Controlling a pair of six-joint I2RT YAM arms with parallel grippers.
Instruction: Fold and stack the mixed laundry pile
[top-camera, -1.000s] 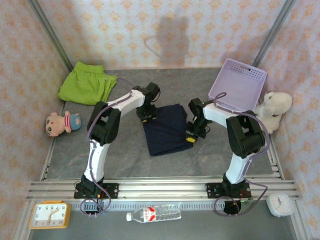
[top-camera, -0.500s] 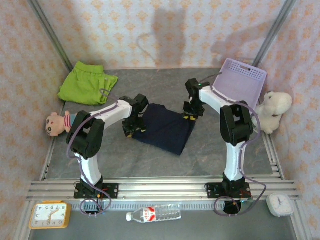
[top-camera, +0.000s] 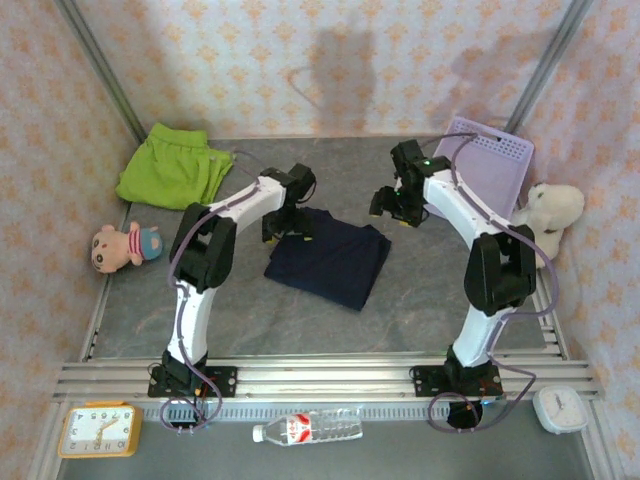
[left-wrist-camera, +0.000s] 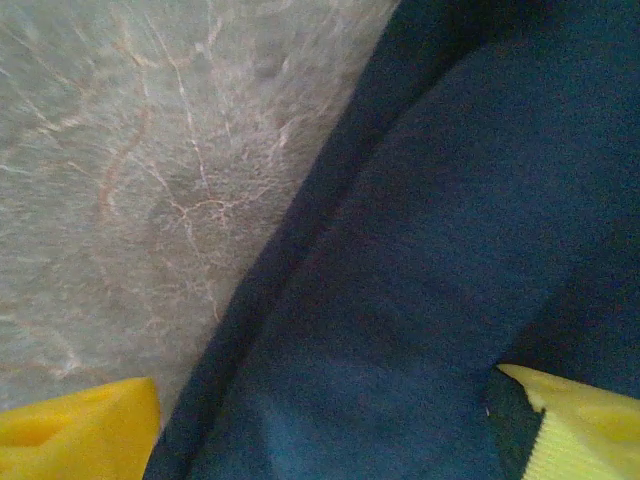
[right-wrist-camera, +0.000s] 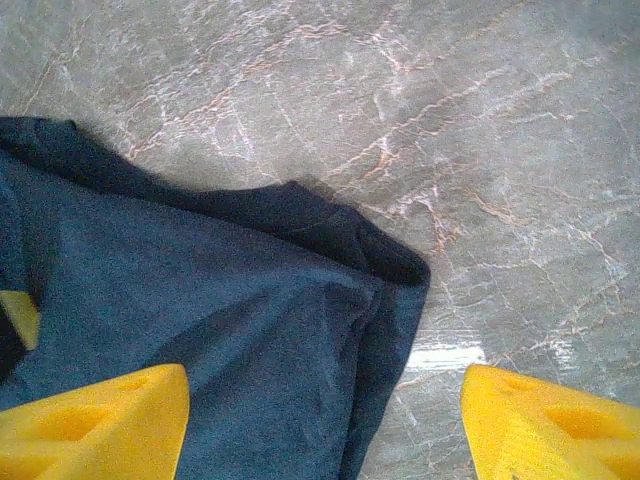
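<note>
Release: hovering left claw (left-wrist-camera: 330, 435) and right claw (right-wrist-camera: 325, 420), both spread, at eleven and one o'clock of navy garment (top-camera: 335, 262), letting fold settle.

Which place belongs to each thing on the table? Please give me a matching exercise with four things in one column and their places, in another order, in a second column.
Column A
1. lime-green garment
2. navy garment
3. lavender basket
4. white plush toy

Column B
a. right edge of the table, next to the basket
b. far left corner
c. middle of the table
d. far right corner, standing tilted

Pairs: 1-b, 2-c, 3-d, 4-a
</note>
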